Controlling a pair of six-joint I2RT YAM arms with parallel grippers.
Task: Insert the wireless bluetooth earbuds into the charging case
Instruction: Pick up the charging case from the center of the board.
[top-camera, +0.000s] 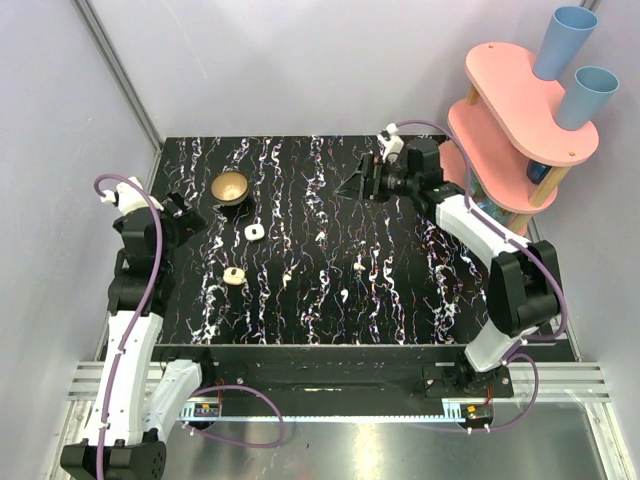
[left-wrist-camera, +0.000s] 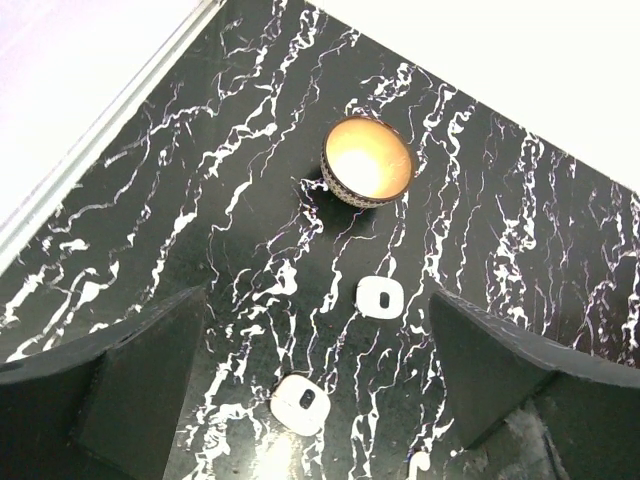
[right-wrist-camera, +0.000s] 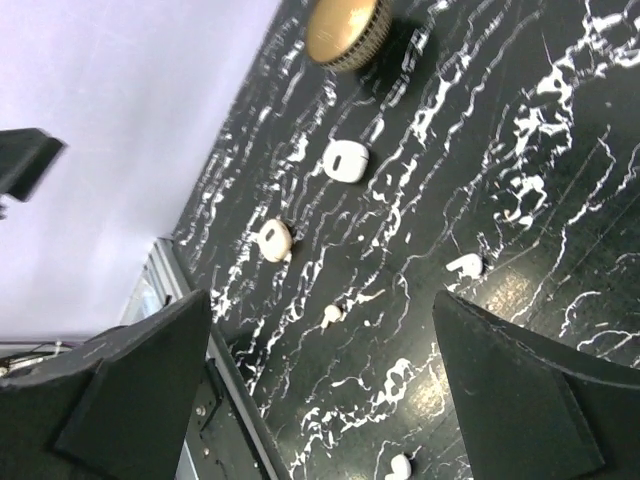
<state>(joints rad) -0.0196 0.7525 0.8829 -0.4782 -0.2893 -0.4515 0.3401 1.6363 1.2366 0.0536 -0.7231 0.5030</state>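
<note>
Four tiny white earbuds lie apart on the black marbled table: one, one (top-camera: 321, 237), one (top-camera: 361, 264) and one (top-camera: 343, 296). Three of them also show in the right wrist view (right-wrist-camera: 465, 264), (right-wrist-camera: 399, 465), (right-wrist-camera: 331, 314). Two small white rounded-square case pieces, each with a dark slot, lie at the left: one (top-camera: 254, 232) (left-wrist-camera: 380, 297) and a creamier one (top-camera: 234, 276) (left-wrist-camera: 300, 403). I cannot tell which is the charging case. My left gripper (top-camera: 190, 215) (left-wrist-camera: 320, 390) is open and empty above them. My right gripper (top-camera: 367, 181) (right-wrist-camera: 320, 400) is open and empty at the far middle.
A brass-coloured round bowl (top-camera: 231, 187) (left-wrist-camera: 368, 162) stands at the far left, beyond the case pieces. A pink three-tier shelf (top-camera: 520, 130) with two blue cups (top-camera: 565, 40) stands off the table's far right corner. A metal rail (top-camera: 330, 380) runs along the near edge.
</note>
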